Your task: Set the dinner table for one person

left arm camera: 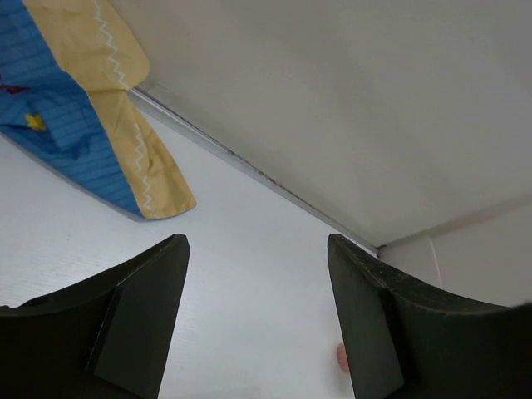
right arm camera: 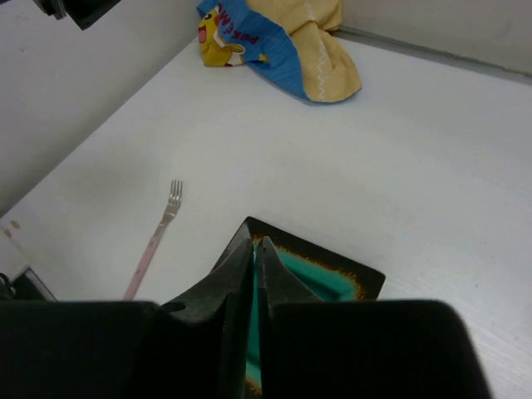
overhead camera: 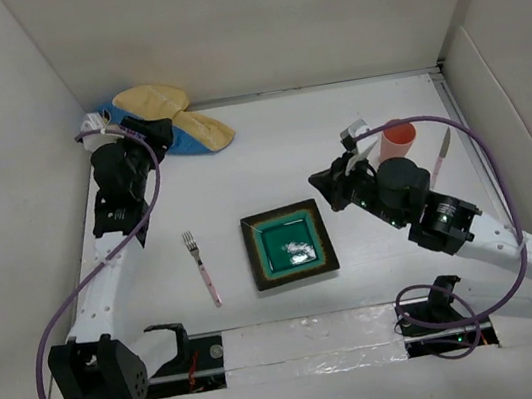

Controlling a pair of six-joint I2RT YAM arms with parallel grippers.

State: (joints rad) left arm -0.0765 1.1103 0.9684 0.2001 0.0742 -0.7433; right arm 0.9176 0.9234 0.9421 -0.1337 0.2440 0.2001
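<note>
Jaws of the right claw were clenched, with nothing between them; those of the left claw stood released and empty. The dinner table lay flat under both claws, stiff and smooth, so things would probably slide on it easily. Just below the right claw's tip was the green plate, likely heavy, glazed and fragile; I would take it at the rim. The fork lay to the left of this claw, and the soft cloth lay ahead and left of the left claw.
</note>
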